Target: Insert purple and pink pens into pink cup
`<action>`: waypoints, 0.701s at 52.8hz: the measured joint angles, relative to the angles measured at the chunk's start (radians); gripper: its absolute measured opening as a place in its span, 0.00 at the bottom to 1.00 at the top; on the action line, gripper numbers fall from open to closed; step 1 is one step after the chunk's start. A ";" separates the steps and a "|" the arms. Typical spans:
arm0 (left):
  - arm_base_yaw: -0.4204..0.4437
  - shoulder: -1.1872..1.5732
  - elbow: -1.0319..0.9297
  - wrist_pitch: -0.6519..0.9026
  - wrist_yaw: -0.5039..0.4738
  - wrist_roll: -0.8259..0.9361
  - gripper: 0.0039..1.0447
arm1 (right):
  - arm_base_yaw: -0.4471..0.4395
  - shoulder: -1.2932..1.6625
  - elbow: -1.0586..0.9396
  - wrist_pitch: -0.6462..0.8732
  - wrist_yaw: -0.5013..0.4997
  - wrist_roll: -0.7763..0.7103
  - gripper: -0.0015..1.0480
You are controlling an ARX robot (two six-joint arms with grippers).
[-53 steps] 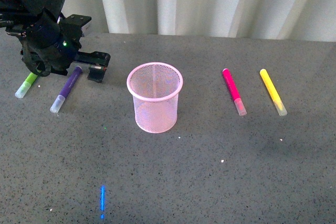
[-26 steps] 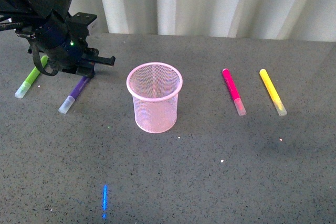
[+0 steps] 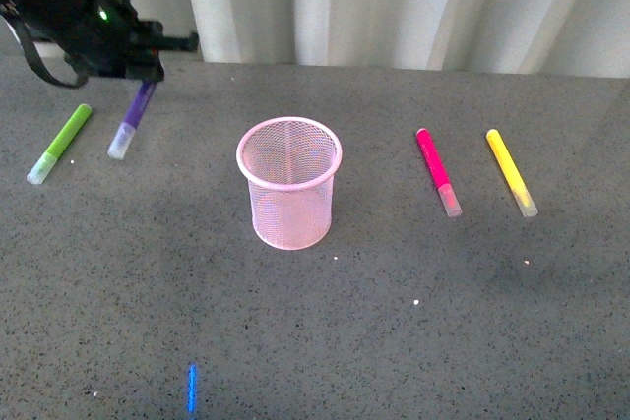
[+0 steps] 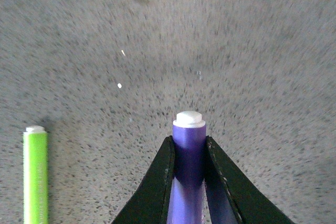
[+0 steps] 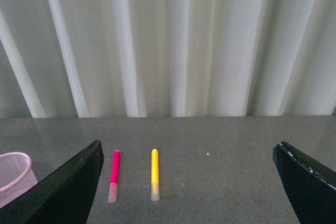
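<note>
- Purple pen [image 3: 130,123] is pinched in the left tool [image 3: 141,74], whose jaws are closed on its barrel. It hangs tilted with the clear cap lowest, left of the pink cup [image 3: 289,194] and further back, well apart from it, and looks clear of the desk [image 3: 394,322].
- Pink pen [image 3: 434,166] lies flat on the desk right of the cup, with the yellow marker [image 3: 511,170] near it on the far side. The green marker [image 3: 61,143] lies at the far left.
- Right tool [image 5: 186,182] is spread wide and holds nothing.
- The step in hand, as I judge it, is carrying the purple pen over to the cup.
- Travel high enough that the low cap passes above the rolled rim, not into the mesh wall.
- Stop with the cap over the middle of the mouth and bring the pen nearer upright.
- Lower the cap inside the rim before opening the jaws, so the pen slides in rather than bouncing off.
- The mesh cup looks light, so a knock on the rim could push or tip it.
- The left wrist view shows the jaws gripping near one end, so the pen may pivot. Move smoothly.
</note>
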 joint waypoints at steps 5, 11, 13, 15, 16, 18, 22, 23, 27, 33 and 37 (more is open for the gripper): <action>0.023 -0.091 -0.041 0.052 0.022 -0.037 0.12 | 0.000 0.000 0.000 0.000 0.000 0.000 0.93; 0.048 -0.235 -0.147 0.209 0.006 -0.136 0.12 | 0.000 0.000 0.000 0.000 0.000 0.000 0.93; 0.053 -0.282 -0.188 0.268 -0.003 -0.164 0.12 | 0.000 0.000 0.000 0.000 0.000 0.000 0.93; 0.056 -0.331 -0.232 0.327 -0.020 -0.208 0.12 | 0.000 0.000 0.000 0.000 0.000 0.000 0.93; 0.056 -0.346 -0.246 0.346 -0.023 -0.215 0.12 | 0.000 0.000 0.000 0.000 0.000 0.000 0.93; 0.055 -0.410 -0.304 0.411 -0.045 -0.278 0.12 | 0.000 0.000 0.000 0.000 0.000 0.000 0.93; 0.031 -0.508 -0.405 0.519 -0.079 -0.386 0.12 | 0.000 0.000 0.000 0.000 0.000 0.000 0.93; 0.013 -0.538 -0.439 0.550 -0.095 -0.433 0.12 | 0.000 0.000 0.000 0.000 0.000 0.000 0.93; -0.080 -0.601 -0.536 0.620 -0.141 -0.541 0.12 | 0.000 0.000 0.000 0.000 0.000 0.000 0.93; -0.236 -0.592 -0.606 0.697 -0.176 -0.607 0.12 | 0.000 0.000 0.000 0.000 0.000 0.000 0.93; -0.341 -0.554 -0.632 0.773 -0.206 -0.629 0.12 | 0.000 0.000 0.000 0.000 0.000 0.000 0.93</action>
